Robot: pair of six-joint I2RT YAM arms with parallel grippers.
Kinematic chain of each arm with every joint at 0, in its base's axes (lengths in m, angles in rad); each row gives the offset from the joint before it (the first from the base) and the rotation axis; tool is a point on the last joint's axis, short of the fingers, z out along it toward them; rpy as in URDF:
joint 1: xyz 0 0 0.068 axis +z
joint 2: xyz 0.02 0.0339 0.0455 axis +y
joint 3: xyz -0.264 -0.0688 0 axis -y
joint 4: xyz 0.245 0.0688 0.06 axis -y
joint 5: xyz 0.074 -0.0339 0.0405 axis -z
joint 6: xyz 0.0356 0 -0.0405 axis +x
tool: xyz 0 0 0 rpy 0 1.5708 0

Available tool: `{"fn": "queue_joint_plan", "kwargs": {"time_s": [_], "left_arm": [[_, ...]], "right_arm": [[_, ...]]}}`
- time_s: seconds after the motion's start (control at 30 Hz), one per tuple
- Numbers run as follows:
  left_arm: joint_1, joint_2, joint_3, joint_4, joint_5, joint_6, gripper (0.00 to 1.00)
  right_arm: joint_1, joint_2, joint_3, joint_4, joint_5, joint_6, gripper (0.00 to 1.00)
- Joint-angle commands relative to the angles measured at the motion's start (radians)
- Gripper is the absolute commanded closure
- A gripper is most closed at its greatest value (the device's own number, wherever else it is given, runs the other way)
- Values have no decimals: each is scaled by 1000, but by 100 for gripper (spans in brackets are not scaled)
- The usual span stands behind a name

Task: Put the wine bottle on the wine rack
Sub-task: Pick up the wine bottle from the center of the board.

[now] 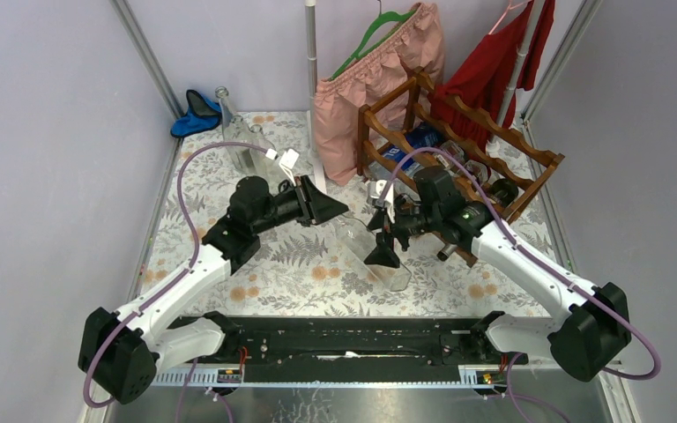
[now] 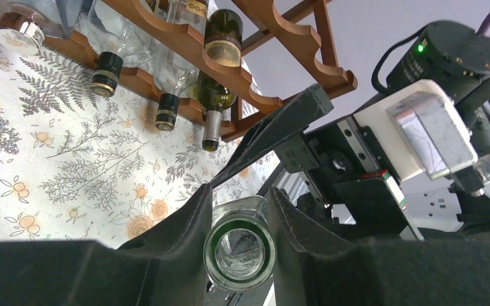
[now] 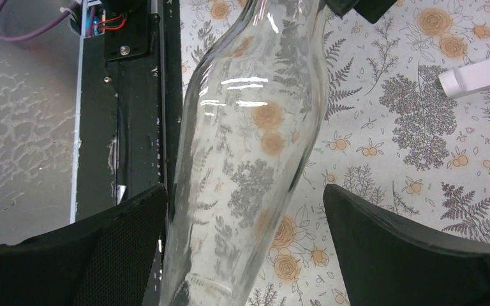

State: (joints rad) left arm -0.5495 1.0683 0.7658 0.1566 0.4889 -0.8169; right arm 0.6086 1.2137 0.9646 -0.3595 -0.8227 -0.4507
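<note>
left gripper (image 1: 328,210) clenched on clear wine bottle (image 3: 255,146) neck, steadying it | right gripper (image 3: 242,191) splayed astride body, seemingly not touching, for handover | wine rack (image 1: 458,150) far-right corner of table (image 1: 273,264)

1. The wine bottle (image 1: 376,254) is clear, empty glass with a long tapering body. It lies slanted over the middle of the tabletop (image 1: 264,264), neck to the far left and base to the near right.
2. My left pincer (image 2: 239,210) is clamped on its neck just below the open mouth. My right pincer (image 3: 242,191) stands wide on either side of its body.
3. The wine rack (image 1: 494,154) is reddish-brown wood with wavy rails in tiers. It stands angled at the far right, with other bottles (image 2: 219,95) lying in some cradles.
</note>
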Motion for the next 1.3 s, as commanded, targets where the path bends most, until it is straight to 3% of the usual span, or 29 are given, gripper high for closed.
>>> {"fn": "queue_joint_plan", "kwargs": {"time_s": [0.0, 0.17, 0.4, 0.53, 0.63, 0.7, 0.77, 0.87, 0.97, 1.17, 1.27], "left_arm": [[-11, -44, -17, 192, -69, -111, 100], [-13, -53, -78, 271, -113, -184, 100], [-15, -78, -120, 313, -149, -211, 100], [-15, -75, -137, 345, -137, -224, 100], [-15, -74, -164, 374, -125, -245, 98], [-15, -76, -173, 377, -110, -249, 87], [-14, -69, -177, 381, -76, -255, 68], [-15, -61, -180, 376, -23, -256, 30], [-10, -58, -177, 332, 26, -226, 8], [96, -38, -191, 251, 302, -195, 4], [132, -29, -180, 111, 413, -98, 4]], "right_arm": [[34, 19, -11, 39, 64, 18, 0], [62, 32, -38, 53, 140, -5, 6], [68, 81, -6, 11, 130, 15, 32], [68, 83, -3, 29, 102, 45, 72], [68, 80, 18, 12, 88, 51, 92], [67, 70, 27, -1, 84, 37, 100], [68, 60, 32, -19, 77, 13, 100], [66, 41, 36, -52, 63, -56, 100], [67, 27, 41, -96, 79, -137, 100], [66, 3, 56, -205, 112, -308, 100], [66, 9, 72, -292, 130, -412, 100]]}}
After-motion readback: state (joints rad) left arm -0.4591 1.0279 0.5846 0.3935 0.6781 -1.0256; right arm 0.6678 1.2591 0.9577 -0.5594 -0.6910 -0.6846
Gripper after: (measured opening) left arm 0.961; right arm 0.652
